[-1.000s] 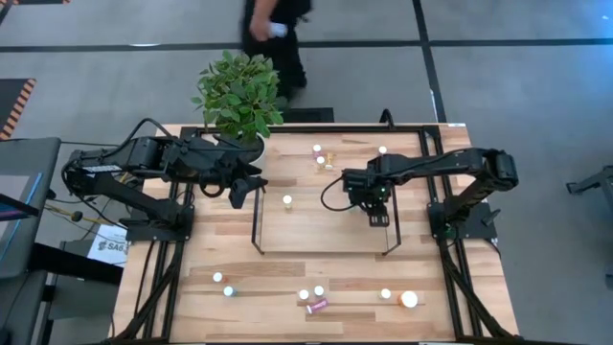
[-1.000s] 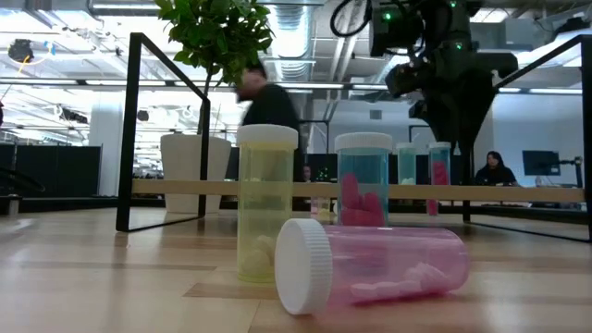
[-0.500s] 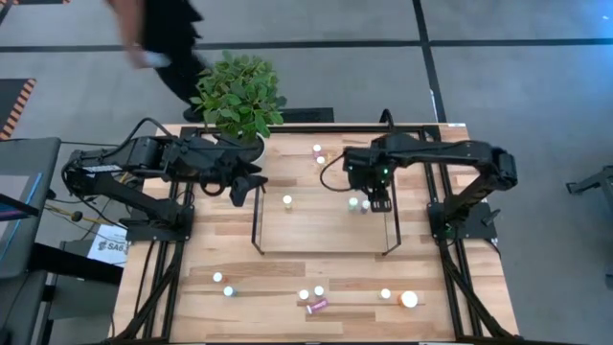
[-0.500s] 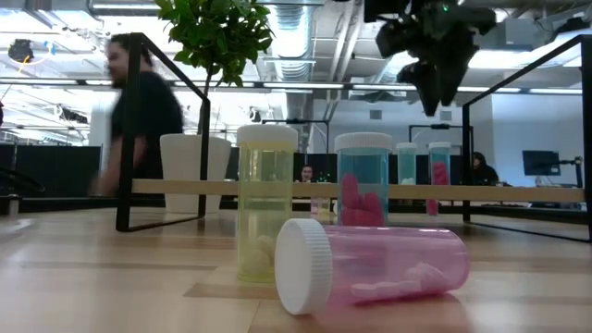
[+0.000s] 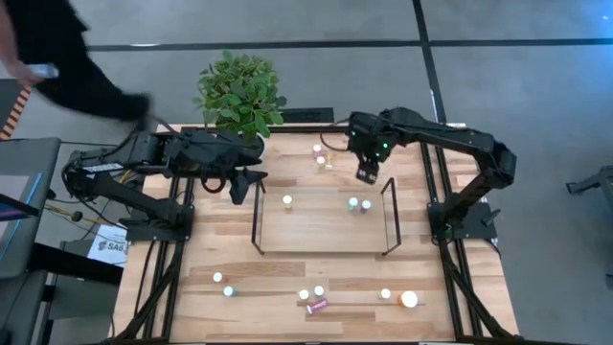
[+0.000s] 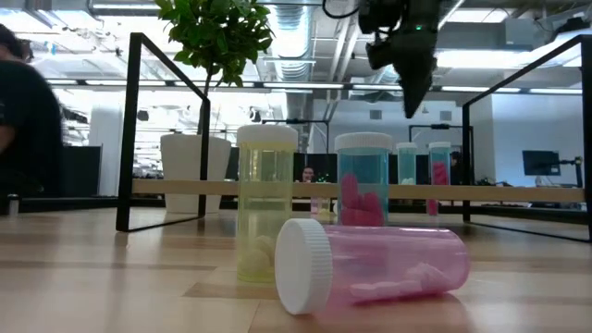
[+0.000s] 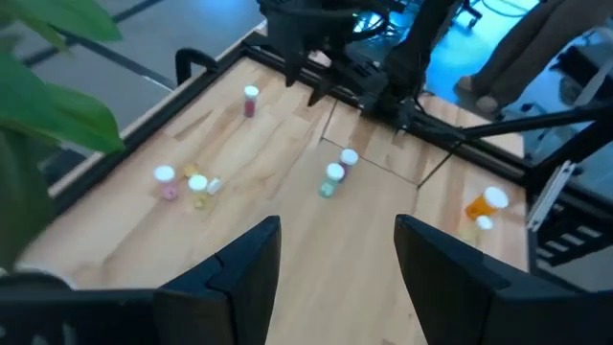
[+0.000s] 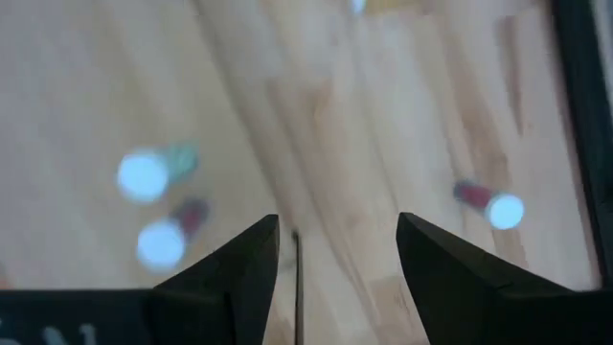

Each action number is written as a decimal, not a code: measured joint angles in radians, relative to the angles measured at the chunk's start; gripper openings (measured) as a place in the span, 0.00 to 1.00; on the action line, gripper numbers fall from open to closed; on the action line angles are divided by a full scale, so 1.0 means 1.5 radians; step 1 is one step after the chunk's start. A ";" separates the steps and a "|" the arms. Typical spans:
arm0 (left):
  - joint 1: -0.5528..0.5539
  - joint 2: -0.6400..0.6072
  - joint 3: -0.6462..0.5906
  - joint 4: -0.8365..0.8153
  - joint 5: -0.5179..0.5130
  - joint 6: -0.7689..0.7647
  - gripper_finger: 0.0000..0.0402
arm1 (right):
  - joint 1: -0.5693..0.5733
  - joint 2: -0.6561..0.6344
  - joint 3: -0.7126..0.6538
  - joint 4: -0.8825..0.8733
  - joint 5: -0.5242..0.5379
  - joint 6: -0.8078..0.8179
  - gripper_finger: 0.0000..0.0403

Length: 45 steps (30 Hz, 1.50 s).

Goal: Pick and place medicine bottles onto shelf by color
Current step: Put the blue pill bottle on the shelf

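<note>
Right gripper [image 5: 365, 174] open and empty — above the shelf's [image 5: 321, 240] right far corner.
Teal and pink bottles [image 5: 358, 204] stand together by the shelf's right end; left gripper [image 5: 239, 190] open, empty, near the left end.

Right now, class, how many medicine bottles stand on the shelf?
3: one near the shelf's left end, and two side by side near its right end. None seem hidden.

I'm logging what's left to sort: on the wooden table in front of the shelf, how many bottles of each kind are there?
Small upright white-capped bottles: 5
Wide orange white-capped bottle: 1
Pink clear-plastic bottle lying on its side: 1
Total: 7
</note>
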 joint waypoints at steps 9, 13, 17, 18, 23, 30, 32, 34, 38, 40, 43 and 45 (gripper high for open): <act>0.017 0.000 0.000 -0.026 0.018 0.077 0.48 | -0.027 0.024 0.000 0.098 0.000 0.110 0.58; 0.017 0.000 0.000 -0.050 0.024 0.100 0.48 | -0.062 0.043 0.000 0.072 0.064 0.203 0.58; 0.034 0.000 0.000 -0.048 0.025 0.125 0.48 | -0.119 0.060 0.000 0.034 0.064 0.246 0.58; 0.040 0.000 0.000 -0.047 0.025 0.125 0.48 | -0.135 0.064 0.000 0.025 0.064 0.246 0.58; 0.074 0.000 0.000 -0.046 0.021 0.126 0.48 | -0.207 0.088 -0.003 0.019 0.064 0.221 0.58; 0.117 0.007 0.000 -0.036 0.018 0.103 0.48 | -0.263 0.098 -0.052 0.049 0.056 0.138 0.58; 0.131 0.009 0.000 -0.032 0.018 0.097 0.48 | -0.274 0.097 -0.065 0.057 0.047 0.122 0.58; 0.145 0.010 0.000 -0.024 0.019 0.097 0.48 | -0.282 0.097 -0.079 0.076 0.031 0.116 0.58; 0.166 0.011 0.000 -0.021 0.035 0.093 0.48 | -0.294 0.097 -0.104 0.117 0.008 0.110 0.58; 0.170 0.011 0.000 -0.017 0.043 0.093 0.48 | -0.298 0.097 -0.119 0.132 0.006 0.108 0.58; 0.172 0.011 0.000 -0.013 0.056 0.092 0.48 | -0.303 0.097 -0.141 0.148 -0.013 0.108 0.58; 0.172 0.011 0.000 -0.013 0.060 0.088 0.48 | -0.303 0.097 -0.158 0.160 -0.013 0.107 0.58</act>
